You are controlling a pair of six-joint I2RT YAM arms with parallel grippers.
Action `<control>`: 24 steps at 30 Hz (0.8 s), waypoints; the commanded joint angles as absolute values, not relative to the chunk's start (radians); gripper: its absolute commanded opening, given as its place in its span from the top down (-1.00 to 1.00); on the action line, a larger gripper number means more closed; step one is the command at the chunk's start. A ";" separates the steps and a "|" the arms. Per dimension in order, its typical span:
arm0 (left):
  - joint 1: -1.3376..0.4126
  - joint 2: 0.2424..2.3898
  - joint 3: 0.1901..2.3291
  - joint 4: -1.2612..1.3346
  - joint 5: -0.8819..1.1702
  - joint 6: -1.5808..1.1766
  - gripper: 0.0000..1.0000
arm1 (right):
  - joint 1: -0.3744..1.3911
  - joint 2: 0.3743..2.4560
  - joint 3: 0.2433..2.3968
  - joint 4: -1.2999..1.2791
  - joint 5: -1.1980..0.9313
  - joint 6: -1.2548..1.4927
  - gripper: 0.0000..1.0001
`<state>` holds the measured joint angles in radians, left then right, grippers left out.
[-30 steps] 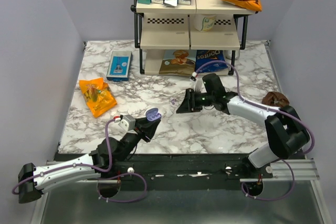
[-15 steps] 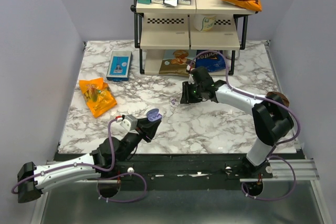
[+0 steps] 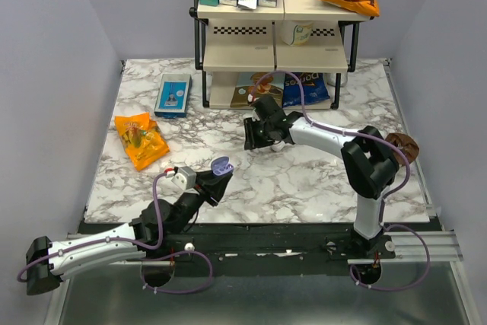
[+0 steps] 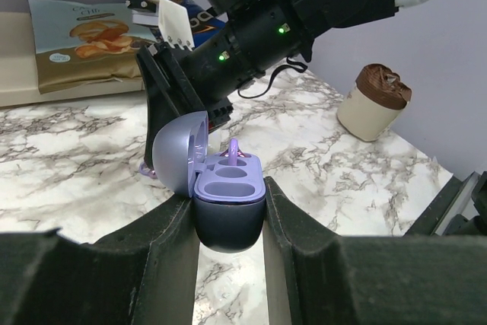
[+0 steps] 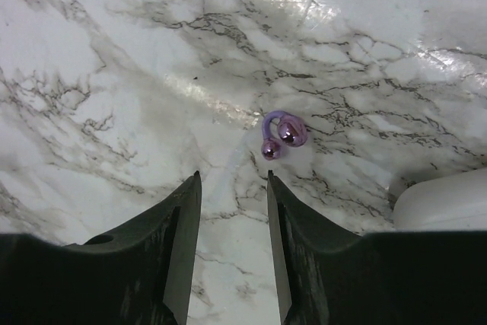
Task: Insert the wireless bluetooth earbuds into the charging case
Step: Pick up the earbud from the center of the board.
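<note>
On the marble surface (image 5: 114, 51), one earbud (image 5: 280, 135) lay just ahead of the right claw (image 5: 233, 180), its jaws parted and empty; the left claw (image 4: 227, 207) clenched the open-lidded charging case (image 4: 228, 227).

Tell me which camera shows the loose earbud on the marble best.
Right wrist. The earbud lies in full view just beyond the open right gripper, its ring and two glossy beads clear. The left wrist view shows only a purple sliver beside the charging case lid; in the top view I cannot make it out.
</note>
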<state>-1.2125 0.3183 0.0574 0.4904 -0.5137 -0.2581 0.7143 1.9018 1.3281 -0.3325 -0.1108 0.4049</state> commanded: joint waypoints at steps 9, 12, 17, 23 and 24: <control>-1.216 0.298 0.051 0.483 -0.535 -0.252 1.00 | 0.715 1.999 1.420 -0.354 -0.044 0.362 0.03; -1.216 0.298 0.049 0.482 -0.537 -0.253 1.00 | 0.719 2.005 1.430 -0.348 -0.052 0.367 0.04; -1.218 0.304 0.048 0.486 -0.537 -0.252 1.00 | 0.730 2.022 1.442 -0.347 -0.061 0.370 0.04; -1.216 0.308 0.045 0.488 -0.532 -0.253 1.00 | 0.738 2.037 1.443 -0.336 -0.074 0.367 0.05; -1.218 0.308 0.044 0.489 -0.534 -0.255 1.00 | 0.739 2.037 1.443 -0.334 -0.075 0.364 0.05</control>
